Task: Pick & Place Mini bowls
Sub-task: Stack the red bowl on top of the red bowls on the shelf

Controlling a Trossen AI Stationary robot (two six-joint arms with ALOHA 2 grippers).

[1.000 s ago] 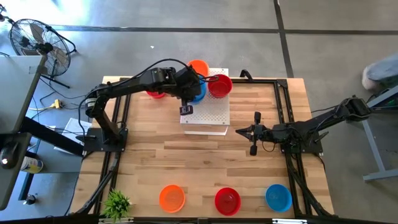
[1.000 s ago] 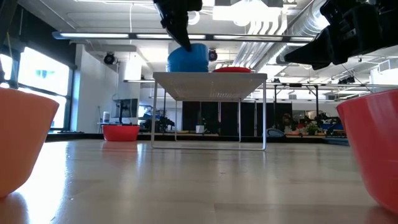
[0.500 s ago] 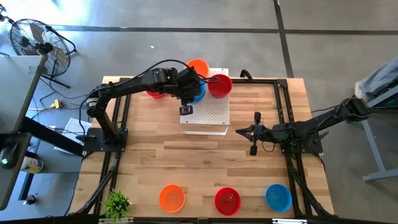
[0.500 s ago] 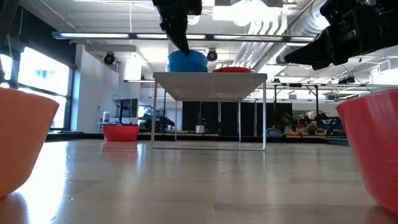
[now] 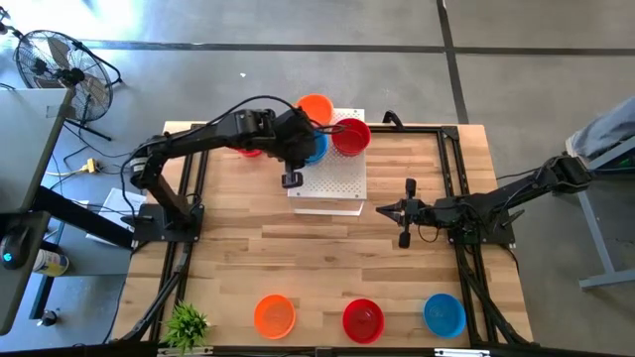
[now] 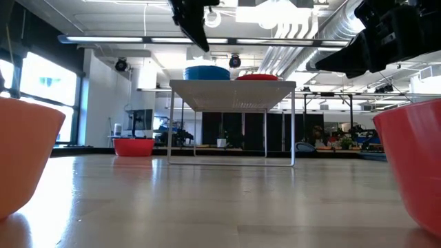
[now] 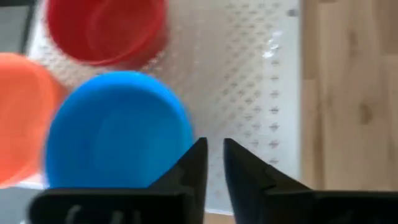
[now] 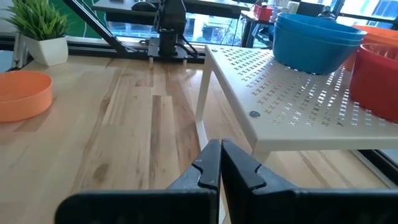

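Since the earlier frame, the left gripper (image 5: 291, 178) had pulled back off the blue bowl (image 5: 314, 147) toward the picture's lower left, its fingers a narrow gap apart and holding nothing, apparently because that bowl had been set down on the white perforated board (image 5: 337, 178) at upper centre, beside red (image 5: 350, 136) and orange (image 5: 316, 106) bowls. Three more mini bowls sat along the bottom edge, while the right gripper (image 5: 404, 210) waited closed at centre right. No readable writing showed.
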